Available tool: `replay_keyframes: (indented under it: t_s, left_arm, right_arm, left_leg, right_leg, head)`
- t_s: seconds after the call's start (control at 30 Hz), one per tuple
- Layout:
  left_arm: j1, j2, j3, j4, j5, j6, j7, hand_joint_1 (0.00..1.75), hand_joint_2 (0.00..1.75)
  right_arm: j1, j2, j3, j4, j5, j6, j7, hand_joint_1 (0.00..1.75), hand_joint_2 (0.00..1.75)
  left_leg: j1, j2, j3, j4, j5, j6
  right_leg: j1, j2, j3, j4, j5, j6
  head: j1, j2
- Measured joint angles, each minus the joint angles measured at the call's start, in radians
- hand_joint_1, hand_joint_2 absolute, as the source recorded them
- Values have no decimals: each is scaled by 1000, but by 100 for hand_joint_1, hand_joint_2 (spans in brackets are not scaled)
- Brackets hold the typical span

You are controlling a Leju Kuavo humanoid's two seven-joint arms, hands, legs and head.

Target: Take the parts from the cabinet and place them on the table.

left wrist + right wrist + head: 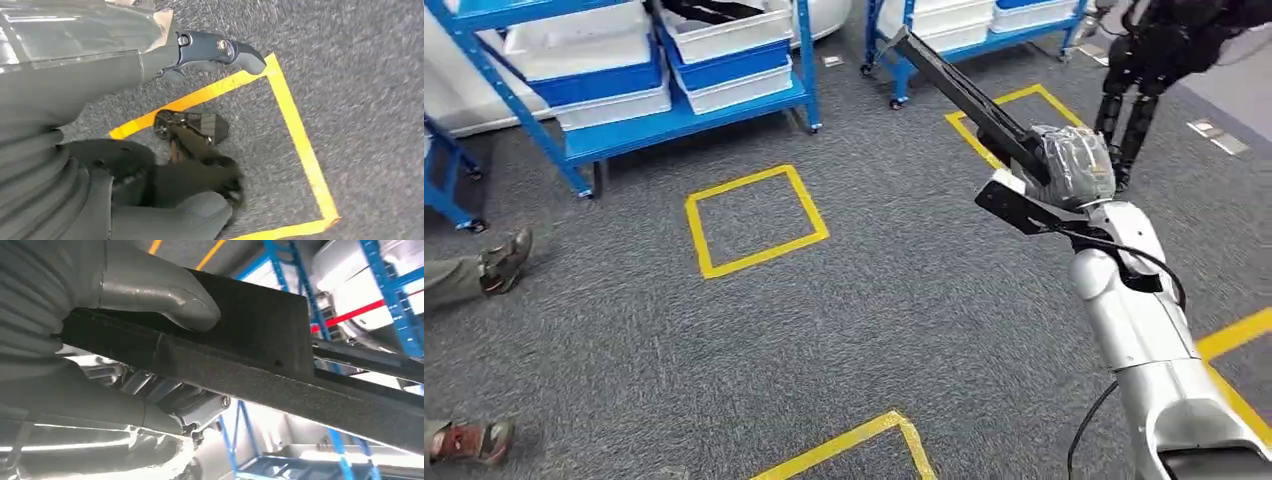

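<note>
underfoot, grey carpet with yellow tape squares, blue racks behind.

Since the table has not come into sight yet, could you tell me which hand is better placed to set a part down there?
The right hand: it already grips the long black part, thumb pressed on it. The left hand hangs over the carpet, holding nothing.

A glossy silver right arm of rounded shells rises from five o'clock, a thin black cable looping alongside toward one o'clock, where the right hand wears crinkled clear wrap. The left hand shows a grey ribbed cover and a dark, screw-studded fingertip.
</note>
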Motion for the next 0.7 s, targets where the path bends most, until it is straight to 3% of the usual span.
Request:
replay_keyframes:
  t_s: [0.07, 0.1, 0.13, 0.17, 0.2, 0.23, 0.33, 0.37, 0.4, 0.43, 0.47, 0.5, 0.53, 0.57, 0.6, 0.67, 0.7]
  left_arm:
    - [0, 0, 0, 0, 1, 2, 0, 0, 175]
    - [-1, 0, 0, 0, 2, 3, 0, 0, 175]
    - [-1, 1, 0, 0, 3, 3, 0, 0, 175]
    - [-1, 2, 0, 0, 5, 3, 0, 0, 175]
    - [-1, 3, 0, 0, 7, 3, 0, 0, 175]
    - [1, 5, 0, 0, 9, 3, 1, 0, 175]
    - [0, 5, 0, 0, 12, 3, 2, 0, 175]
    - [-2, 5, 0, 0, 13, 3, 1, 0, 175]
    - [-5, 5, 0, 0, 16, 3, -1, 0, 175]
    - [-4, 5, 0, 0, 19, 5, -3, 0, 175]
    - [-1, 4, -1, 0, 21, 5, -3, 0, 175]
    - [0, 4, -3, 0, 21, 4, -2, 0, 175]
    - [1, 4, -7, 0, 22, 3, -2, 0, 175]
    - [2, 5, -10, 0, 23, 3, 2, 0, 175]
    - [1, 4, -13, 0, 25, 3, 2, 0, 175]
    - [0, 3, -14, 0, 28, 3, 3, 0, 175]
    - [-1, 4, -15, 0, 30, 3, 4, 0, 175]
  right_arm:
    - [2, 3, 1, 1, 3, -1, 0, 175, 175]
    - [2, 3, 0, 3, 7, -2, -1, 175, 175]
    - [0, 5, 0, 5, 11, -3, -1, 175, 175]
    - [-2, 6, 0, 7, 16, -5, 0, 175, 175]
    - [-2, 10, 0, 7, 19, -9, 2, 175, 175]
    - [-7, 12, -1, 8, 23, -14, 7, 175, 175]
    - [-4, 14, -3, 10, 39, -21, 14, 175, 175]
    - [-5, 11, -6, 13, 43, -22, 15, 175, 175]
    - [-5, 11, -9, 17, 52, -31, 16, 175, 175]
    - [-14, 8, -10, 22, 77, -45, 31, 175, 175]
    - [-21, 10, -8, 27, 108, -67, 50, 175, 175]
    - [-24, 12, -6, 34, 132, -83, 66, 175, 175]
    - [-24, 12, -7, 41, 143, -86, 75, 175, 175]
    - [-23, 12, -6, 48, 151, -86, 79, 175, 175]
    - [-23, 14, -6, 56, 158, -85, 83, 175, 175]
    - [-26, 17, -7, 63, 164, -85, 84, 175, 175]
    - [-30, 19, -7, 67, 166, -85, 84, 175, 175]
  left_leg:
    - [0, -2, -2, 6, 13, 3]
    - [1, -2, 16, -29, 41, 5]
    - [1, -7, 53, -100, 84, 9]
    - [2, -26, 104, -203, 134, 15]
    - [4, -76, 139, -277, 158, 22]
    - [8, -103, 150, -298, 151, 25]
    - [-3, -69, 148, -303, 150, 28]
    - [2, -51, 152, -319, 160, 38]
    - [4, -35, 157, -334, 172, 44]
    - [4, -24, 155, -337, 176, 51]
    - [2, -7, 153, -337, 177, 53]
    - [1, 8, 151, -337, 177, 53]
    - [-1, 22, 148, -336, 178, 53]
    - [-1, 38, 147, -336, 178, 53]
    - [0, 55, 147, -336, 178, 52]
    - [1, 83, 147, -332, 176, 48]
    - [-3, 93, 147, -325, 172, 40]
  right_leg:
    - [1, 17, -1, 0, 1, 1]
    - [1, 30, -1, 1, 3, 2]
    - [1, 44, 0, 1, 4, 2]
    - [0, 60, 0, 1, 6, 5]
    - [-3, 71, -1, 1, 8, 7]
    - [8, 83, -10, 4, 12, 14]
    - [-9, 122, -24, -7, 29, 39]
    - [3, 136, -31, -12, 35, 49]
    - [2, 72, -44, 12, 20, 43]
    - [7, 23, -69, 62, -11, 35]
    - [7, 0, -107, 140, -47, 29]
    - [6, -10, -142, 222, -79, 27]
    - [5, -16, -171, 292, -101, 29]
    - [4, -19, -180, 320, -106, 36]
    - [2, -23, -159, 289, -92, 46]
    - [-5, -52, -54, 114, -34, 66]
    - [-6, -105, 2, 20, -10, 71]
  head:
    - [1, 0]
    - [0, 0]
    - [1, 0]
    - [1, 0]
    - [1, 0]
    - [3, 0]
    - [1, 0]
    - [3, 0]
    - [3, 0]
    - [15, 0]
    - [17, 0]
    - [18, 0]
    - [18, 0]
    - [19, 0]
    - [19, 0]
    - [18, 0]
    - [19, 0]
